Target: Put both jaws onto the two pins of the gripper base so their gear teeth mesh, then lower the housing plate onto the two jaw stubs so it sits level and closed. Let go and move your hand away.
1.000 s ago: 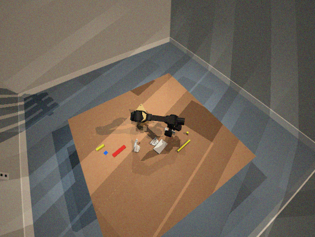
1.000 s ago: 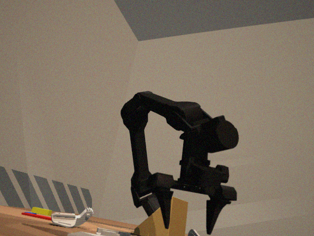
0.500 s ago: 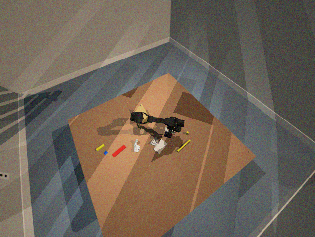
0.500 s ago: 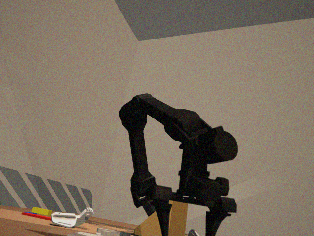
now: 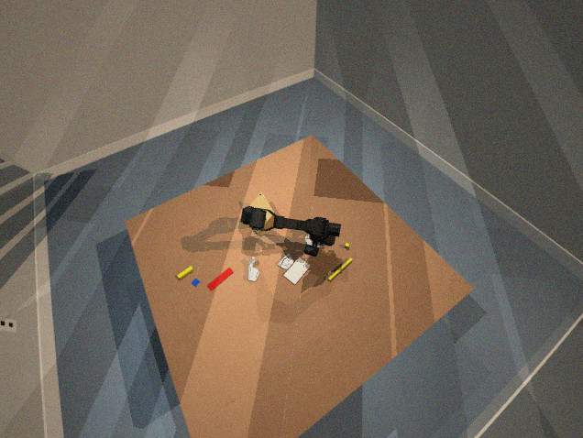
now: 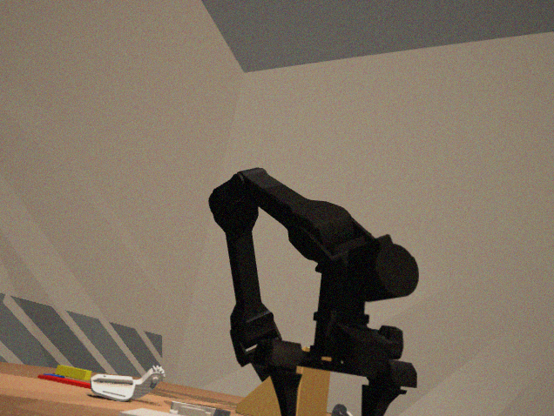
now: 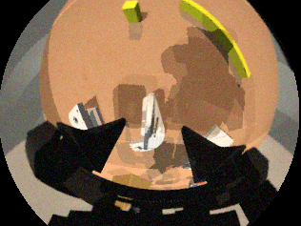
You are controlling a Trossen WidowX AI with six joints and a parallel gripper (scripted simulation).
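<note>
My gripper (image 7: 154, 124) is open and empty, pointing down. One white jaw (image 7: 151, 124) shows between the fingertips in the wrist view; the height gap is unclear. The other white jaw (image 5: 253, 271) (image 6: 114, 387) lies apart, its toothed end raised. The white housing plate (image 5: 296, 271) (image 7: 220, 136) lies flat, partly behind a finger in the wrist view. A light frame-like part (image 5: 285, 262) beside the plate appears to be the gripper base; its pins cannot be made out. A white part with a dark hole (image 7: 77, 116) lies beyond the left finger; I cannot tell what it is.
A yellow cube (image 5: 346, 245) (image 7: 131, 11) and a long yellow bar (image 5: 340, 268) (image 7: 220, 33) lie beyond the gripper. A red bar (image 5: 220, 279), a blue block (image 5: 195, 282) and a short yellow bar (image 5: 185, 272) lie left of the loose jaw. A tan wedge (image 5: 260, 202) stands at the arm's base.
</note>
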